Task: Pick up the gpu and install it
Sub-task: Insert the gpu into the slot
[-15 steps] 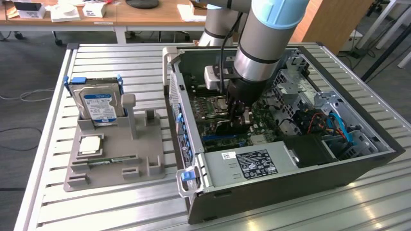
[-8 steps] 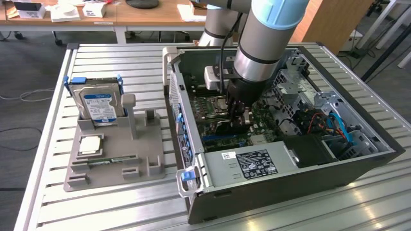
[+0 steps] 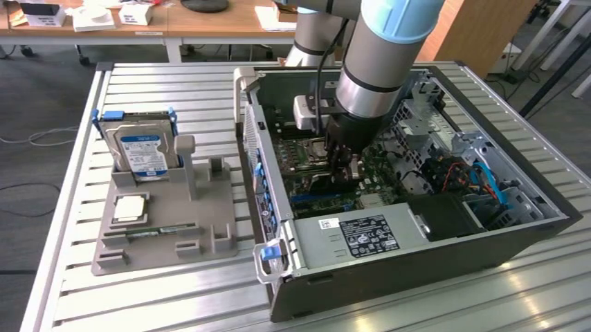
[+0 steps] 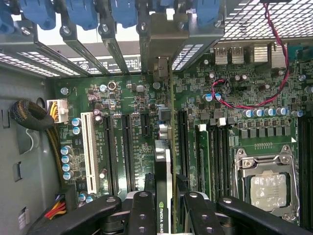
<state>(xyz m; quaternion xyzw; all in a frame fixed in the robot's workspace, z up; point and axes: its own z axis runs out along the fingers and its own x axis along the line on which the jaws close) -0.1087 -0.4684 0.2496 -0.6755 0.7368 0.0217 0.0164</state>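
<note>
Most of the gpu (image 4: 165, 161) is hidden edge-on between the hand's (image 4: 164, 205) fingers (image 4: 142, 210), and its lower end is cut off at the frame bottom. The hand is clamped on the card. In the exterior view's centre the arm (image 3: 374, 69) reaches straight down into the open case (image 3: 517, 242), over the motherboard (image 4: 122, 127), card standing upright above the slots.

The gpu (image 4: 165, 161) is a thin green circuit board with a black cover and a silver-grey edge. The gripper (image 4: 164, 205) fingers are matt black plastic. The motherboard (image 4: 234, 147) looks glossy green, and the table (image 3: 176, 90) is ribbed, brushed metal.
</note>
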